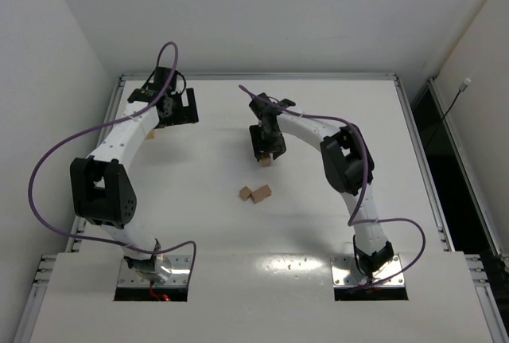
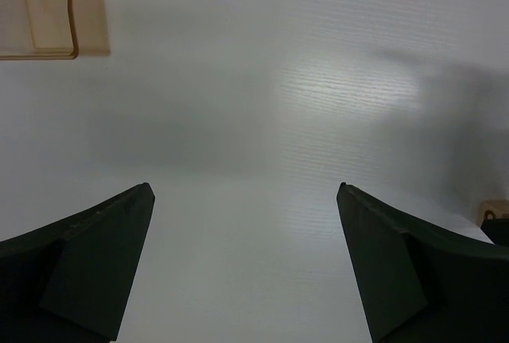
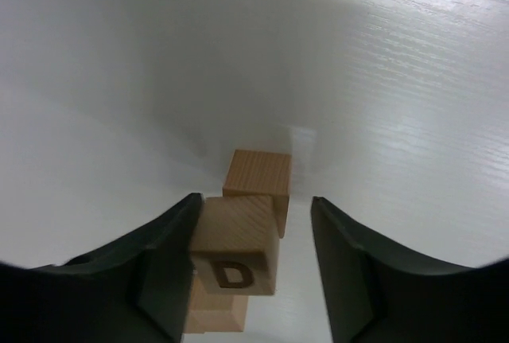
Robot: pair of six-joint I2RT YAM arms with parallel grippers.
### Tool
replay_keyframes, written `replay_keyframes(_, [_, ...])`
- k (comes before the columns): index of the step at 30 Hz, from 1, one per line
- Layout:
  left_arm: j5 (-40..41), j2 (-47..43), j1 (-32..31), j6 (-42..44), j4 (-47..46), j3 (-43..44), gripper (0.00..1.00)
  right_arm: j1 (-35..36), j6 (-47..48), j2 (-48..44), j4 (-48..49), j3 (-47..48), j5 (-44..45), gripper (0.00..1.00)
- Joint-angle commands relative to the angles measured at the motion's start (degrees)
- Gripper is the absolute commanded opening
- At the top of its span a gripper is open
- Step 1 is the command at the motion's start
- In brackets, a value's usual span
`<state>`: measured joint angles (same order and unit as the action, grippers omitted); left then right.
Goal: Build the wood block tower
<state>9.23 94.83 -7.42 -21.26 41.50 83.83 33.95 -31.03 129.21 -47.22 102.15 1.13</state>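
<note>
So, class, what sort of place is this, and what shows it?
Probably a robotics lab bench: a left arm and right arm bolted to a white table, bare white walls, small wooden blocks for practice.

White table [image 1: 199, 231], edged by an aluminium rail [image 1: 318, 76] and enclosed by plain white walls [image 1: 278, 9]. A dark gap [image 1: 461, 176] is seen at right; glare [image 2: 350, 88] is reflected from the tabletop.

The blocks [image 3: 256, 174] are pale tan with fine grain, the front block [image 3: 235, 255] bearing a dark brown letter D, the table [image 1: 199, 231] is white with faint streaks, the arms [image 1: 119, 140] white with black joints, the cables [image 1: 32, 186] purple, the tray [image 2: 48, 9] light tan.
</note>
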Motion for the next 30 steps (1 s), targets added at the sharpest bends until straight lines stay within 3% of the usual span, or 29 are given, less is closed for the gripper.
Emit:
replay_keyframes(1, [-0.3,0.2,0.5,0.2,-0.6,2.3,1.00,0.6,-0.4,0.8,-0.1,2.2,2.6,0.50])
replay_keyframes(6, [-0.3,0.2,1.0,0.2,-0.6,2.3,1.00,0.6,-0.4,1.3,-0.1,2.2,3.1,0.34])
replay_keyframes(10, [-0.3,0.7,1.0,0.2,-0.6,2.3,1.00,0.6,-0.4,1.3,-0.1,2.2,3.1,0.32])
replay_keyframes(13, [-0.8,0.7,1.0,0.2,-0.6,2.3,1.00,0.6,-0.4,1.3,-0.1,2.2,2.0,0.45])
replay_keyframes(17, [-0.8,0.7,1.0,0.7,-0.6,2.3,1.00,0.6,1.0,0.1,0.5,2.2,0.6,0.75])
replay_keyframes(18, [-0.8,0.7,1.0,0.7,-0.6,2.3,1.00,0.6,1.0,-0.4,0.5,1.7,0.0,0.79])
replay_keyframes(23, [-1.3,-0.5,1.0,1.2,-0.6,0.5,1.00,0.6,4.0,-5.8,4.6,-2.1,-2.0,0.81])
replay_keyframes(26, [-2.5,-1.0,1.0,1.8,-0.6,0.5,1.00,0.6,9.1,-11.8,10.3,-10.0,-7.3,0.82])
replay_keyframes(30, [-3.0,-1.7,1.0,4.0,-0.6,0.5,1.00,0.1,17.5,-21.1,15.9,-18.7,-10.8,0.94])
